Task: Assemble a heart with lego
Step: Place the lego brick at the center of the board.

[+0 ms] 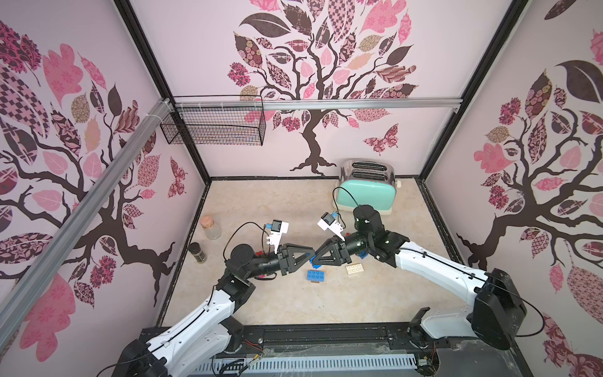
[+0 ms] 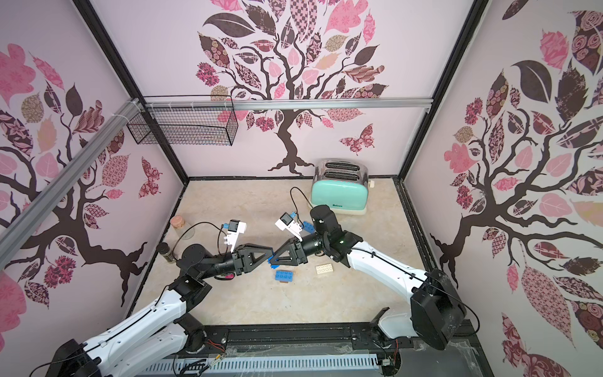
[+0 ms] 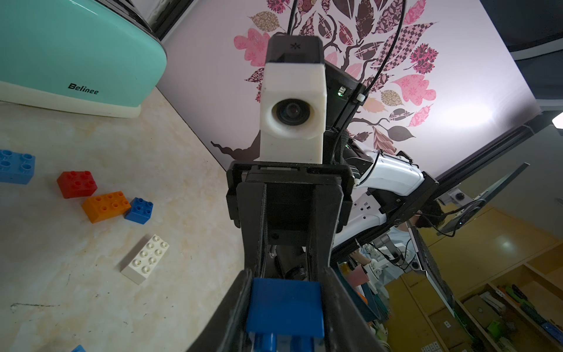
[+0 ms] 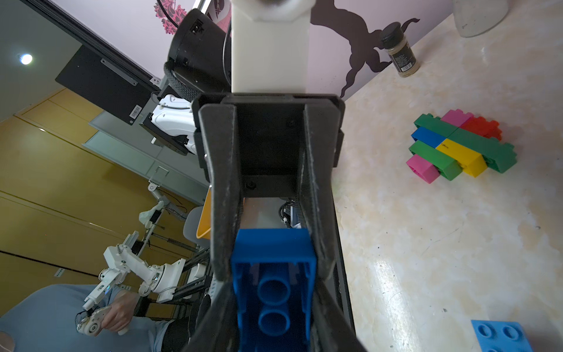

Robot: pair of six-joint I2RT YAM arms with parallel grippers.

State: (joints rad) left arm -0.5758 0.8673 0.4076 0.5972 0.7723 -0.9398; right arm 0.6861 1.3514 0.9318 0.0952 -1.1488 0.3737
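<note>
Blue brick (image 3: pixel 285 307), left gripper (image 3: pixel 285 275), right gripper (image 4: pixel 274 282) (clamped)

White arms (image 1: pixel 195 321), blk joints (image 1: pixel 243 254)

The mint-green toaster (image 3: pixel 76 55) bears the brand "Belinee" (dark italic letters) low on its side.

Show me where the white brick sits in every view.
Top view: white brick, right of the loose blue brick.
Top view: same place.
Left wrist: near the orange brick, at.
Right wrist: not in it.
Shared landmark: toaster, in all but the right wrist view.
</note>
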